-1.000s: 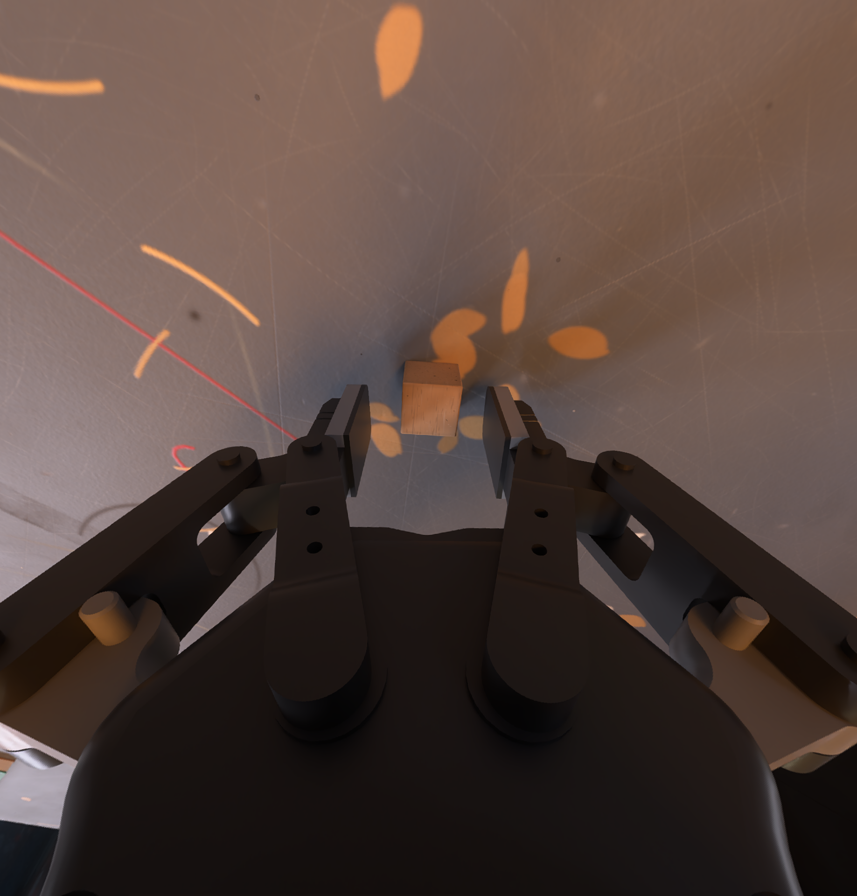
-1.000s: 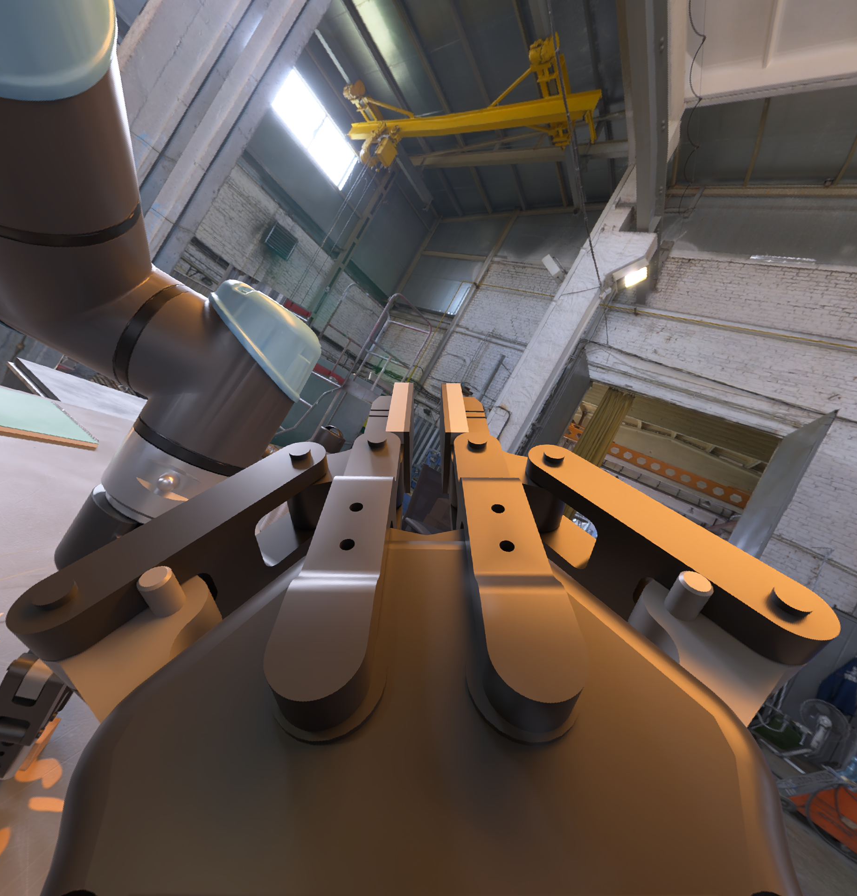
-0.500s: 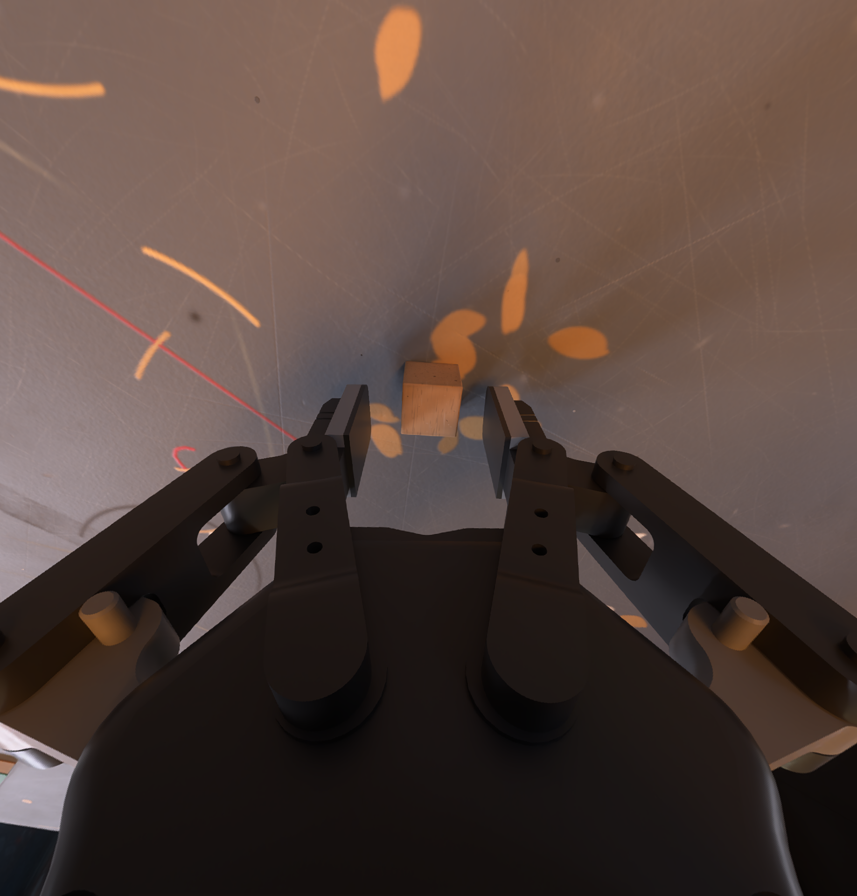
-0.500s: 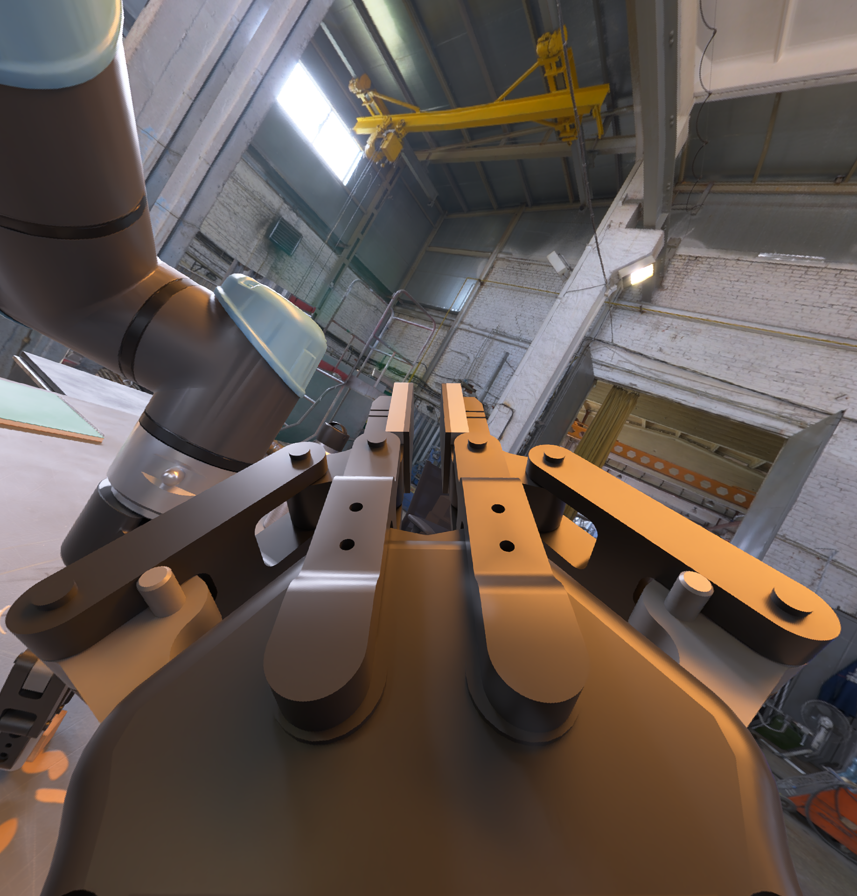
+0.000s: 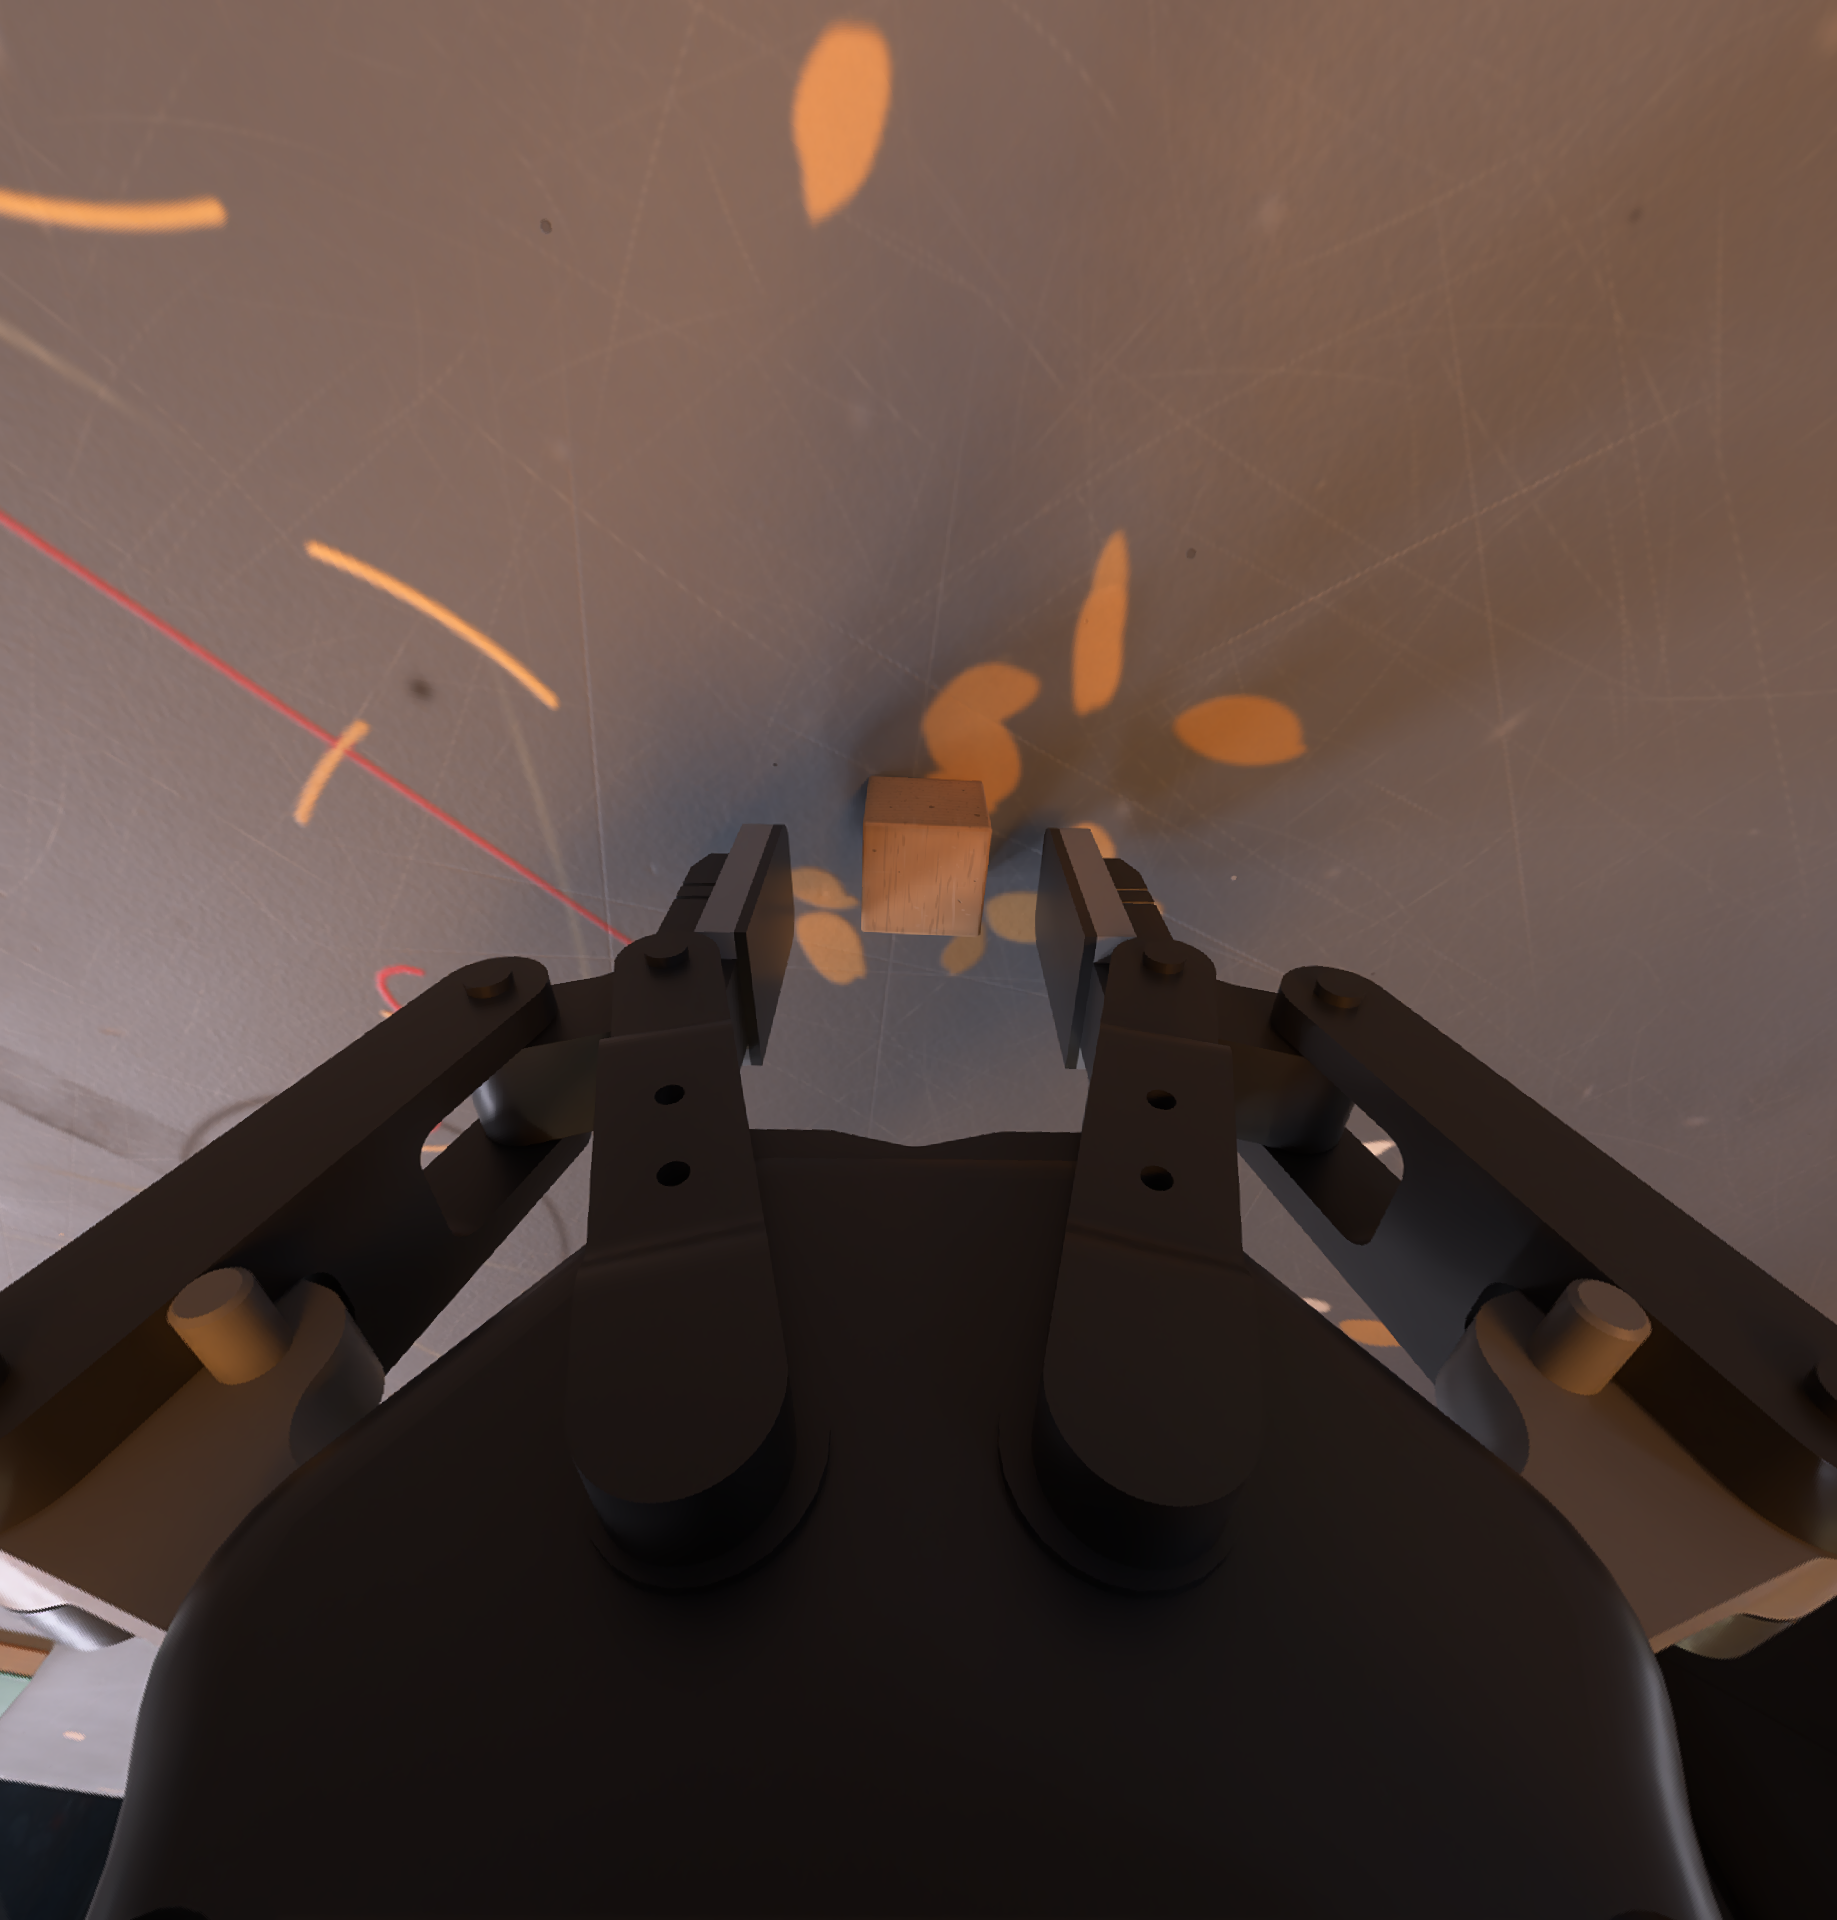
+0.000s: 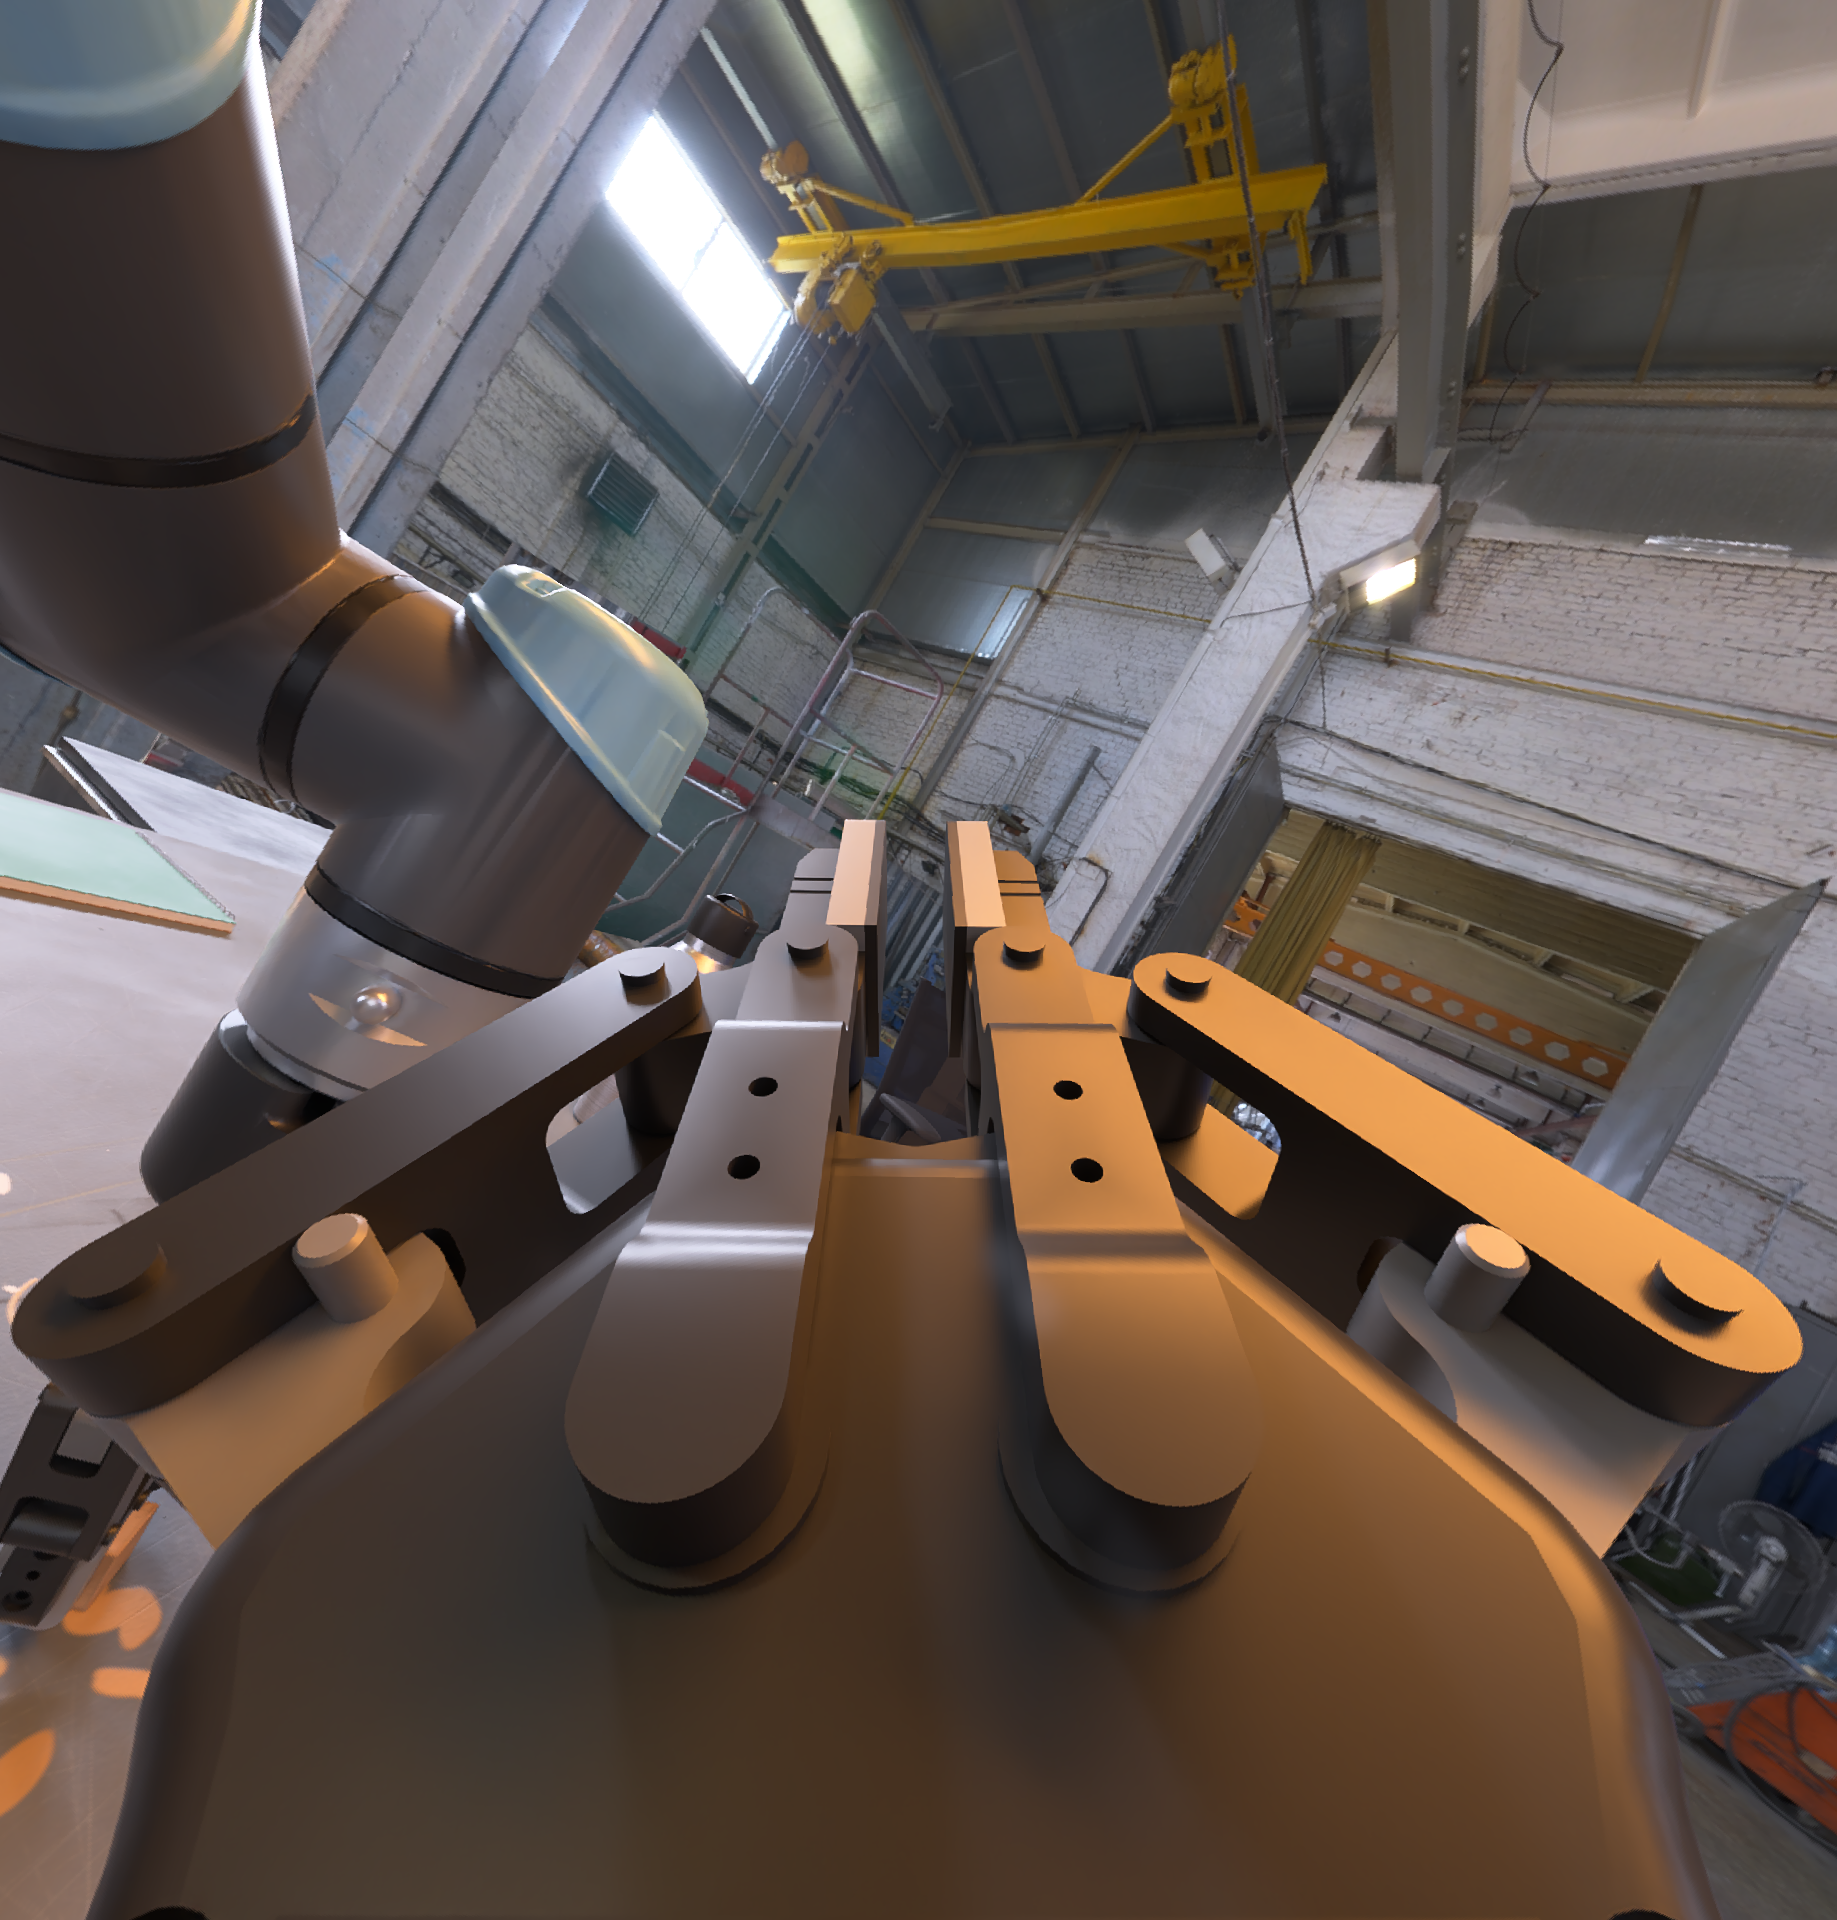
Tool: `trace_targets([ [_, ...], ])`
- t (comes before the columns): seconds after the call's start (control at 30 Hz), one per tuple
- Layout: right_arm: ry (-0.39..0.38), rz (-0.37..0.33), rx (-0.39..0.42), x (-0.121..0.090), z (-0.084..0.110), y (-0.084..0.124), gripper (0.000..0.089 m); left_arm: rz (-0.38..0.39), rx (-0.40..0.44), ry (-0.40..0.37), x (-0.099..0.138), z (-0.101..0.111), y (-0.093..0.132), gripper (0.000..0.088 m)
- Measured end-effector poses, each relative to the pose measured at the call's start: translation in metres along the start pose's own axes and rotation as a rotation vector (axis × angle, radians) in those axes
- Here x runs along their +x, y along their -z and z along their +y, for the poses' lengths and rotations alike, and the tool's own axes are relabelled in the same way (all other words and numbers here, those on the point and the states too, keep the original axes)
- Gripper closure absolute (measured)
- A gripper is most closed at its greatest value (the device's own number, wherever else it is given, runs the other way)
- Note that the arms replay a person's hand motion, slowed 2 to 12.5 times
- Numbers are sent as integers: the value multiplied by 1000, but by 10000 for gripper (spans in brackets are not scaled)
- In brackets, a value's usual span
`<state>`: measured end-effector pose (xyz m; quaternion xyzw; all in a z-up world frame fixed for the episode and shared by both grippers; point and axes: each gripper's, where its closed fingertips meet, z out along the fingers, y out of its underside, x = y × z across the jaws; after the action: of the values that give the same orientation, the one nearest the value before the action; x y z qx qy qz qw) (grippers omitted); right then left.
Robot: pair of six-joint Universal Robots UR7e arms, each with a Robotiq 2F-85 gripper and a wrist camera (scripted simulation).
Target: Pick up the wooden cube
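Note:
The small wooden cube sits on the scratched grey table. In the left wrist view my left gripper is open and points down at the table. Its fingertips stand on either side of the cube without touching it, and the cube lies just past the pads. My right gripper is raised and points up at the hall. Its pads are almost together with a narrow gap and hold nothing. The left gripper's fingers also show at the right wrist view's lower left, near the table.
A thin red line and orange light patches mark the table. In the right wrist view the left arm fills the upper left. A green board lies on the table's far part. Hall walls and a yellow crane lie beyond.
The left gripper has barely moved; the cube sits marginally closer between its open fingers. The right wrist view has shifted slightly, with the left arm now further right in it.

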<state>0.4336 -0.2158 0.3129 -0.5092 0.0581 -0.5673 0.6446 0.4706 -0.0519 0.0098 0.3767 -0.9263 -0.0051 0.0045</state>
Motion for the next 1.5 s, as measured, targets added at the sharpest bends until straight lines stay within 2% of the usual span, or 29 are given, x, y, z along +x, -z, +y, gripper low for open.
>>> trace_targets([
  [0.33, 4, -7, -8, -3, 2, -1, 793, 1, -2, -13, 0, 0, 0, 454],
  [0.47, 5, -11, -11, -4, 3, -1, 793, 3, -5, -23, 1, -1, 0, 533],
  [0.63, 7, -17, -17, -5, 5, -2, 793, 4, -4, -37, 1, -3, 1, 685],
  [1.5, 16, -33, -41, -9, 12, -3, 794, 10, 39, -64, 8, -14, 6, 683],
])
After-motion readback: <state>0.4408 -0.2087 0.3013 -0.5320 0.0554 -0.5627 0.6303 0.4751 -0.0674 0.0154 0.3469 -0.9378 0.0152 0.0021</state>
